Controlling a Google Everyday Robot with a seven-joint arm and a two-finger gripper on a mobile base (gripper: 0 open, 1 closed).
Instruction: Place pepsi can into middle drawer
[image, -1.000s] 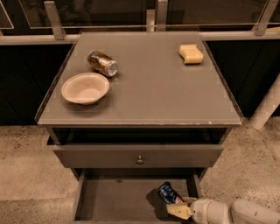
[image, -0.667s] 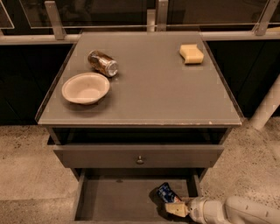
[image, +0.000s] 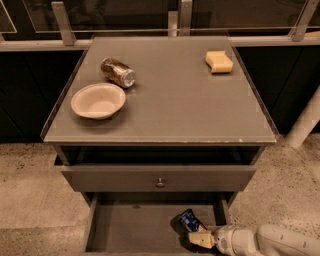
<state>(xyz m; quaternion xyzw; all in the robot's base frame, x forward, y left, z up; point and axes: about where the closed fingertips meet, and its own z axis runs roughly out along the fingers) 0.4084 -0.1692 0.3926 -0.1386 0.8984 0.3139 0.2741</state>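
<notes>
The pepsi can (image: 188, 220), blue with a silver end, is tilted inside the open middle drawer (image: 132, 227), at its right side just above the grey floor. My gripper (image: 199, 238) reaches in from the bottom right on a white arm (image: 270, 242). It is opening at the lower end of the can, and its tan fingertips (image: 201, 240) hide that end.
Above the open drawer is a closed grey drawer front with a small round knob (image: 160, 182). On the cabinet top (image: 175, 110) lie a brown-gold can (image: 118, 72), a beige bowl (image: 98, 100) and a yellow sponge (image: 219, 61). A rail runs along the back.
The gripper has shifted slightly down within the drawer and is opening. Nothing on the cabinet top has moved.
</notes>
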